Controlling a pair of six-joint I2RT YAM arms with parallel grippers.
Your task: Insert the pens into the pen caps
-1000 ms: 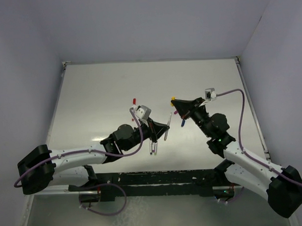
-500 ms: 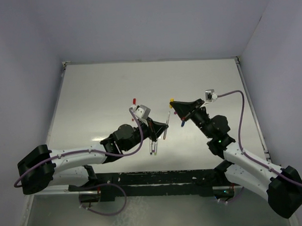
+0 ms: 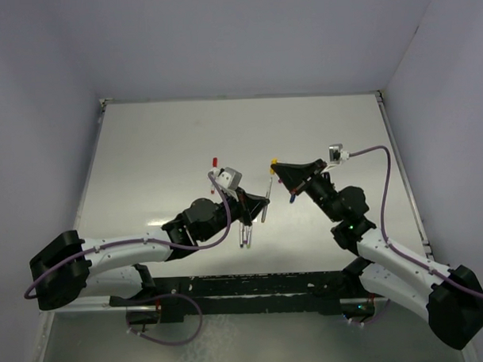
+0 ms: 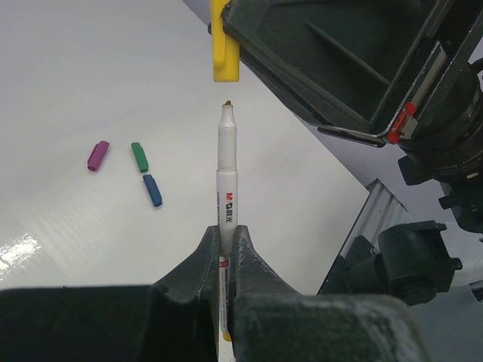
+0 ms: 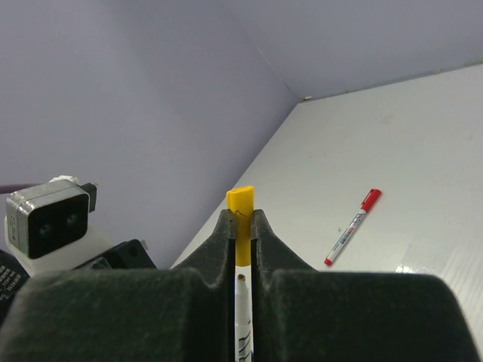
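Note:
My left gripper point(image 3: 266, 201) is shut on a pale pen point(image 4: 226, 173) and holds it above the table, tip forward. My right gripper point(image 3: 277, 165) is shut on the yellow cap point(image 5: 241, 219), which also shows in the left wrist view point(image 4: 224, 45). The cap's open end faces the pen tip point(image 5: 241, 277) in line with it, a small gap apart. Purple point(image 4: 97, 154), green point(image 4: 139, 156) and blue point(image 4: 152, 189) caps lie loose on the table. A pen with a red cap on it point(image 5: 352, 226) lies on the table further back.
Two more pens point(image 3: 244, 235) lie on the table by the left arm. The table's raised edge point(image 3: 399, 159) runs along the right side, with the walls close behind and at both sides.
My right gripper has shifted slightly left with the yellow cap, closer to the pen tip. My left gripper and its pen have barely moved.

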